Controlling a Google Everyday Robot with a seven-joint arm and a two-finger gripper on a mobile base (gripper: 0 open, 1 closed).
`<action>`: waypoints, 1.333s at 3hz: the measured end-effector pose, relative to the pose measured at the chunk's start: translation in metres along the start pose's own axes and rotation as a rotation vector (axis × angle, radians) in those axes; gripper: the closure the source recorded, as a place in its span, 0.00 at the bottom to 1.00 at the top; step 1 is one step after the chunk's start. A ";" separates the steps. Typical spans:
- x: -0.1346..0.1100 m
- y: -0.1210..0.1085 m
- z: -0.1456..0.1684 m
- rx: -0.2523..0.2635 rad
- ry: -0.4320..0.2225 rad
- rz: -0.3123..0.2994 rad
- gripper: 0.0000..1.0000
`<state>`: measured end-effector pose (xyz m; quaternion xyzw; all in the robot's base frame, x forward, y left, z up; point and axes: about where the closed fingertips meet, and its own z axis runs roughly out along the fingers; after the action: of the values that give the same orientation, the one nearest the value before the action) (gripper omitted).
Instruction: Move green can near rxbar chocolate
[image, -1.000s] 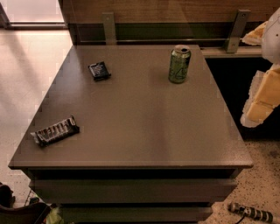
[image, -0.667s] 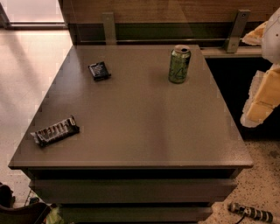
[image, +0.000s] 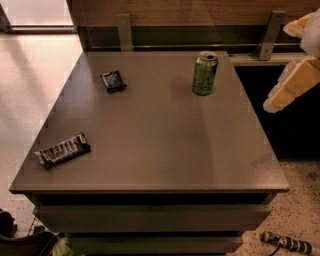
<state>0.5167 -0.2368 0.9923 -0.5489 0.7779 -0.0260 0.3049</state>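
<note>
The green can (image: 205, 73) stands upright near the far right part of the grey table (image: 160, 140). The rxbar chocolate (image: 62, 150), a long dark bar with white lettering, lies near the front left corner, far from the can. My gripper (image: 290, 85) shows as a pale yellow shape at the right edge of the camera view. It is off the table's right side, apart from the can and holding nothing that I can see.
A small squarish dark packet (image: 113, 80) lies at the far left of the table. A wooden wall with two metal brackets (image: 123, 31) runs behind. A dark gap lies to the right of the table, and speckled floor below.
My gripper has moved back a little and shifted slightly left at the right edge. The can, the bar and the packet have not moved.
</note>
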 end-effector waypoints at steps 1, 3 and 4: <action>-0.002 -0.057 0.026 0.075 -0.167 0.067 0.00; 0.004 -0.091 0.084 0.097 -0.457 0.229 0.00; 0.002 -0.087 0.111 0.071 -0.561 0.276 0.00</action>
<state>0.6454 -0.2399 0.9337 -0.4130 0.7292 0.1411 0.5271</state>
